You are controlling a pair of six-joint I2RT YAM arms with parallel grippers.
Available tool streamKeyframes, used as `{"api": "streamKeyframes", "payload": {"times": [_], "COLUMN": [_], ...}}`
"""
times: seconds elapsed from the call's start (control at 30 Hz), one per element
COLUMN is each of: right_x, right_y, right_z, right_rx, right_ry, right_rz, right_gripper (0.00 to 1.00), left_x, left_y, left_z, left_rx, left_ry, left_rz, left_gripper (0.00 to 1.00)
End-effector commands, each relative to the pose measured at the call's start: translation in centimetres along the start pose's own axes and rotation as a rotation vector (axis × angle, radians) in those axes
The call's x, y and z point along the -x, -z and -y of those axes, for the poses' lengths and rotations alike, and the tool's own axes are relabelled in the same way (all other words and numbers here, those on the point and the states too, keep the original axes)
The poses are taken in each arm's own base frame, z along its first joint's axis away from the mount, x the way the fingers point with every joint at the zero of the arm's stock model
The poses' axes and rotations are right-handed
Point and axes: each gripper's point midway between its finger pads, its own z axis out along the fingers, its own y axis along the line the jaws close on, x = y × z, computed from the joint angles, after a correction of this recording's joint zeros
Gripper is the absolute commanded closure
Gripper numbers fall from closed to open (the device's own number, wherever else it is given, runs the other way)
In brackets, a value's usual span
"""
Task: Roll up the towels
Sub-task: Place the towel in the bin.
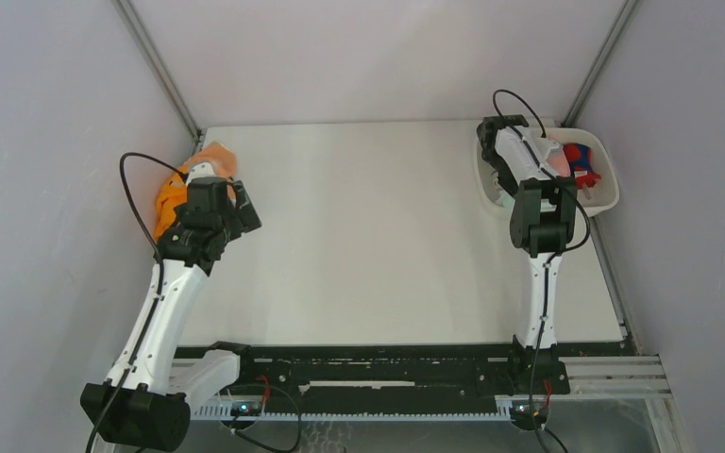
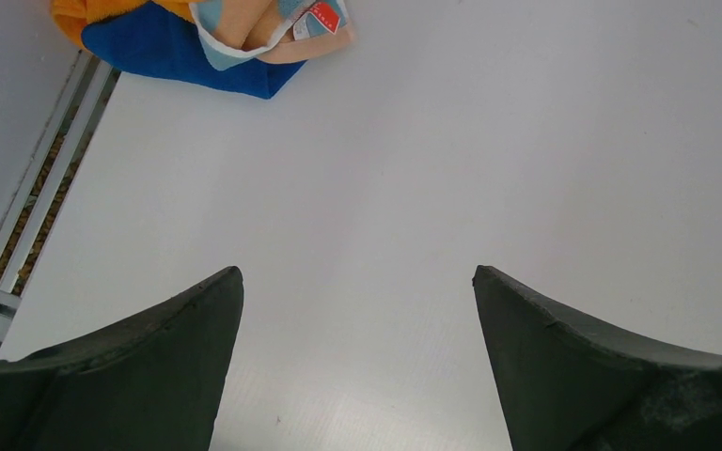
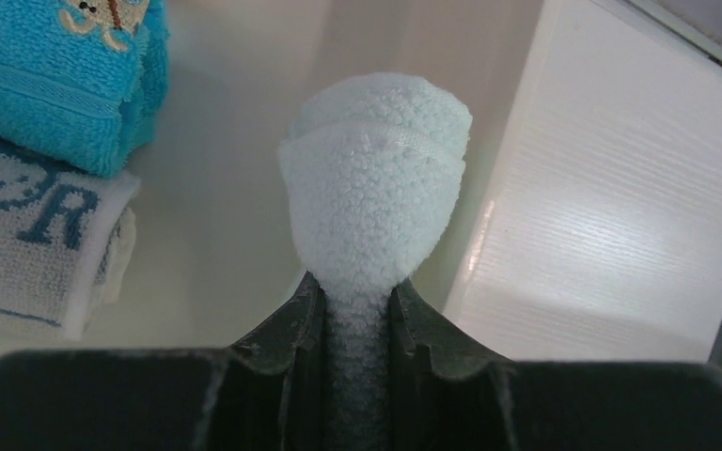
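Pinching the pale mint towel (image 3: 371, 178) in tightly pressed jaws, the right gripper (image 3: 357, 291) hangs over the white tray (image 3: 226, 216) at the table's (image 1: 387, 236) 2 o'clock corner. I cannot tell if the towel is rolled, but any move should be vertical, clear of the turquoise towel (image 3: 66, 85) at 10 o'clock and the tray wall at 3 o'clock. The left gripper (image 2: 357, 277), spread and empty, has open table around it, with the dark blue towel (image 2: 169, 52) heaped at its 11 o'clock by the edge.

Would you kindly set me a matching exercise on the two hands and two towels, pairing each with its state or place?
1 left hand
2 right hand
3 dark blue towel
4 turquoise towel

A in the white tray
B open above the table
C piled with the orange towel
D shut on the pale mint towel

Pairs: 1-B, 2-D, 3-C, 4-A
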Motion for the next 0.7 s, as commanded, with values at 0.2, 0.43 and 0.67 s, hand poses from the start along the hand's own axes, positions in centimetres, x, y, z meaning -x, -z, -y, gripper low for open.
{"api": "streamKeyframes", "payload": {"times": [0.2, 0.43, 0.67], "right_x": [-1.0, -1.5, -1.5], "right_y": [-0.5, -0.5, -0.5], "right_z": [-2.4, -3.2, -4.3], "right_rx": [0.045, 0.059, 0.098], "right_ry": [-0.118, -0.19, -0.247], "right_rz": [-0.088, -0.112, -0.112], "right_gripper": [1.0, 1.0, 0.88], "left_x": [0.9, 0.9, 0.9], "left_y": [0.1, 0.1, 0.0], "left_z": [-0.6, -0.6, -0.7], "left_rx": [0.016, 0.014, 0.014], "left_ry": [0.003, 0.009, 0.015], "left_rz": [0.031, 0.032, 0.032], "left_gripper": [0.03, 0.03, 0.03]}}
